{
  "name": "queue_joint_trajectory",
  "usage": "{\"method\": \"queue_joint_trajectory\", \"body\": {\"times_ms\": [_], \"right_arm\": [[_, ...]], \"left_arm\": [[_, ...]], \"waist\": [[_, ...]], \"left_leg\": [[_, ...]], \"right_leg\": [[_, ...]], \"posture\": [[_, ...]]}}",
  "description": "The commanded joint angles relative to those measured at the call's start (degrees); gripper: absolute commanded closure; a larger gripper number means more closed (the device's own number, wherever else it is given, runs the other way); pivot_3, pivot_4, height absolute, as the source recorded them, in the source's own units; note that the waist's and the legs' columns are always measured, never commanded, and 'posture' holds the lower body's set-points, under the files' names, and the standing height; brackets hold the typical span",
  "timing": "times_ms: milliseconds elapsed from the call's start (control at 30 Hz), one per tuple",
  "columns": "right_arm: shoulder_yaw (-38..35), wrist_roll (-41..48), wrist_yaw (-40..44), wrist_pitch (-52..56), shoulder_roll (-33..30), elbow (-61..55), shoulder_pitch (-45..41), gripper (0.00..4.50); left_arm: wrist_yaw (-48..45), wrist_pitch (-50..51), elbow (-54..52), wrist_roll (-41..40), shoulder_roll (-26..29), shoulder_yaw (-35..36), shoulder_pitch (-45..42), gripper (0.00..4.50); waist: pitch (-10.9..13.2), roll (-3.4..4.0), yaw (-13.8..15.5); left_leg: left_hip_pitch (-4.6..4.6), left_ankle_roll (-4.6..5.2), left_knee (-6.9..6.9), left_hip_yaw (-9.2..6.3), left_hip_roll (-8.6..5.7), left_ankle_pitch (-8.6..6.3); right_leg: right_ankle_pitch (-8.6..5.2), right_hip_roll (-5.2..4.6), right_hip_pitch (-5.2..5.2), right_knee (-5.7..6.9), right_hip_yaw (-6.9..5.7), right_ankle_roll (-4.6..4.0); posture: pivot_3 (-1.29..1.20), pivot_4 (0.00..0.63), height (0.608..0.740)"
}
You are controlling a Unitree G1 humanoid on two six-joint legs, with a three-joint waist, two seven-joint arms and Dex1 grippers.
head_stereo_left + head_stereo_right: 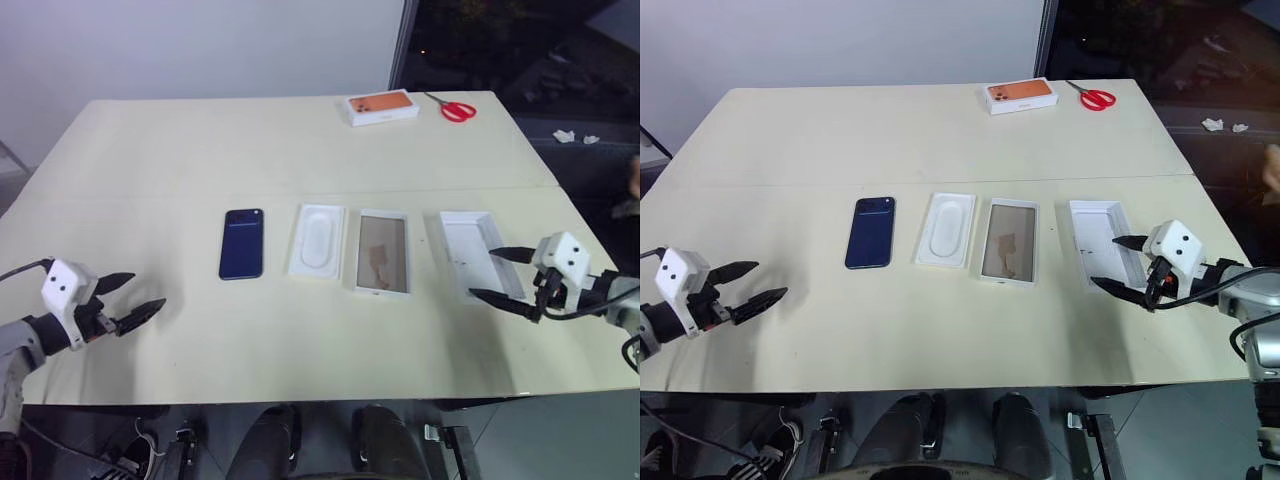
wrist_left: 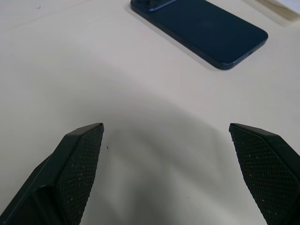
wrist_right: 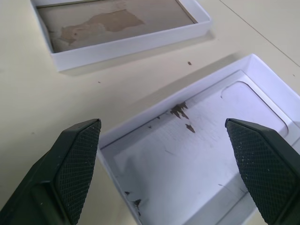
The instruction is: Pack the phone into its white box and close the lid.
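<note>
Four flat items lined up in a row across the middle of the frame, on a cream table [image 1: 150,150]. From left to right: the phone [image 1: 241,244], dark blue, lying flat with its camera end towards the top of the frame; a white tray [image 1: 317,241] with an oval hollow, just beside the phone; the white box [image 1: 382,253], open side up, low walls, brownish torn patch on its floor; then the lid [image 1: 465,250], upside down, plain white inside with a few dark scuffs. Small gaps between all four, none touching.

Lower left of the frame: left gripper [image 1: 148,288], fingers spread wide, nothing between them, pointing towards the centre and well apart from the phone. Seen from its wrist, bare tabletop between the fingertips and the phone lying farther off.

Right edge of the frame, at mid-height: right gripper [image 1: 482,272], also spread wide and holding nothing, fingertips over the lid. Seen from its wrist, the open lid spread between the two fingers, the white box beyond it.

Upper middle of the frame, near the table's far edge: an orange-topped box [image 1: 382,107], with red scissors [image 1: 457,109] just to its right.
</note>
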Motion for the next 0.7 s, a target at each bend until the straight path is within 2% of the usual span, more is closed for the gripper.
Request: {"method": "queue_joint_trajectory", "body": {"times_ms": [33,467,700], "right_arm": [[-0.2,0.5,-0.3,-0.7,0.0,-1.0,-1.3,0.07],[1.3,0.6,-0.5,-0.3,0.3,-1.4,-2.2,0.07],[2.9,0.8,-1.0,0.4,0.4,-2.9,-3.9,0.07]], "left_arm": [[0.0,-0.9,-0.6,-1.3,0.4,2.0,-0.8,0.0],[1.2,5.4,-4.4,-3.1,1.6,1.9,-3.1,0.0],[5.7,14.6,-11.1,-5.6,0.0,-0.7,-6.8,0.0]], "waist": [[0.0,0.0,0.0],[0.0,0.0,0.0],[0.0,0.0,0.0]], "left_leg": [[0.0,0.0,0.0,0.0,0.0,0.0],[0.0,0.0,0.0,0.0,0.0,0.0],[0.0,0.0,0.02,0.0,0.0,0.0]], "right_leg": [[0.0,0.0,0.0,0.0,0.0,0.0],[0.0,0.0,0.0,0.0,0.0,0.0],[0.0,0.01,0.0,0.01,0.0,0.01]], "posture": [[0.0,0.15,0.74],[0.0,0.15,0.74],[0.0,0.15,0.74]]}}
